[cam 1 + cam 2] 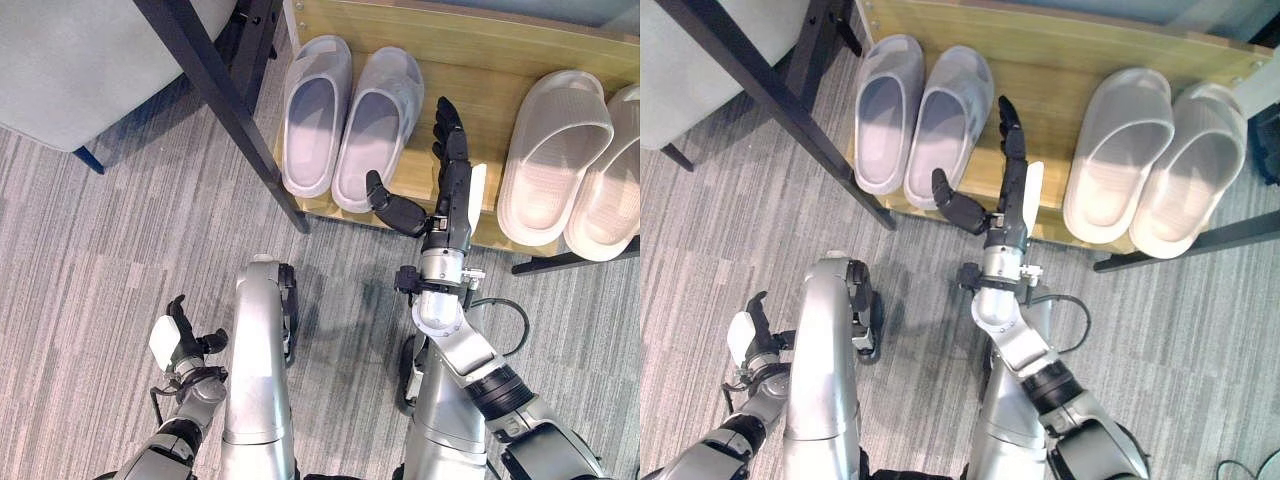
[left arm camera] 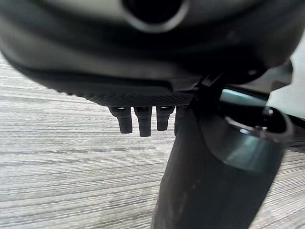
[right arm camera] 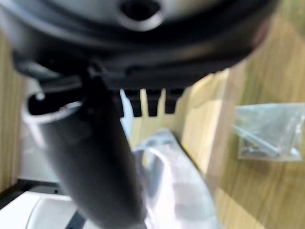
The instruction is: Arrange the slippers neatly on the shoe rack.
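1. Grey striped carpet covers the floor; at the far left sits a grey chair with a dark slanting leg.
2. Low on the left, the left robot hand hangs idle over the carpet, fingers loosely relaxed, holding nothing.
3. On the wooden rack, a lilac pair stands side by side at the left end, toes away from the robot.
4. Just right of that pair, the right robot hand reaches over the rack's front edge, fingers straight and thumb splayed toward the nearer lilac slipper's heel. It grips nothing; whether the thumb touches that heel I cannot tell.
5. Further right lies a beige pair, side by side and angled slightly, well apart from the hand.
6. All four slippers are on the rack, so the step looks like final straightening. The next move likely calls for a gentle sideways nudge on the lilac heel, or withdrawal.
7. The right wrist view adds a small clear bag of hardware lying on the wood.
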